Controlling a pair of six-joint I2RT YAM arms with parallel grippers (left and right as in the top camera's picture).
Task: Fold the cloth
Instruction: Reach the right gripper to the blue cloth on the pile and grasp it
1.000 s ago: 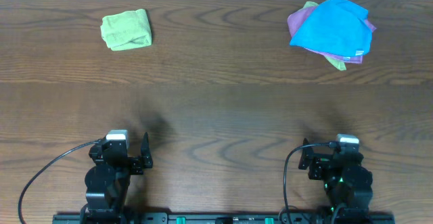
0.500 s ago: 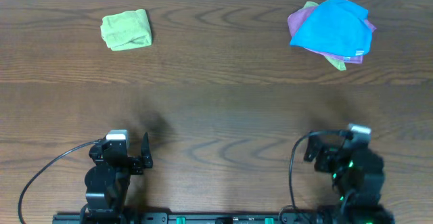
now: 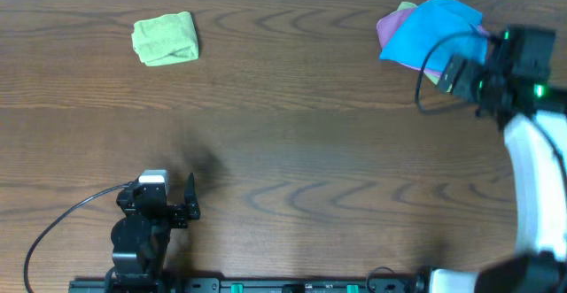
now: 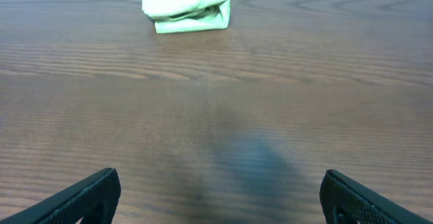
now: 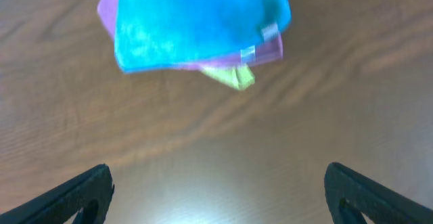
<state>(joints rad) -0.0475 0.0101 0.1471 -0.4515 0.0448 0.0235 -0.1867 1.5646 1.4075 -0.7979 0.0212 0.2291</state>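
One cloth (image 5: pixel 196 21), long axis left-right

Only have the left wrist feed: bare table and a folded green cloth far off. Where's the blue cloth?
Observer: The blue cloth is at the far right of the table, on top of a pile.
Operator: What's under it?
Observer: A purple cloth. A lime-green cloth pokes out below that.
Operator: Right arm?
Observer: The right claw is open and holds nothing. The pile lies just ahead of it.
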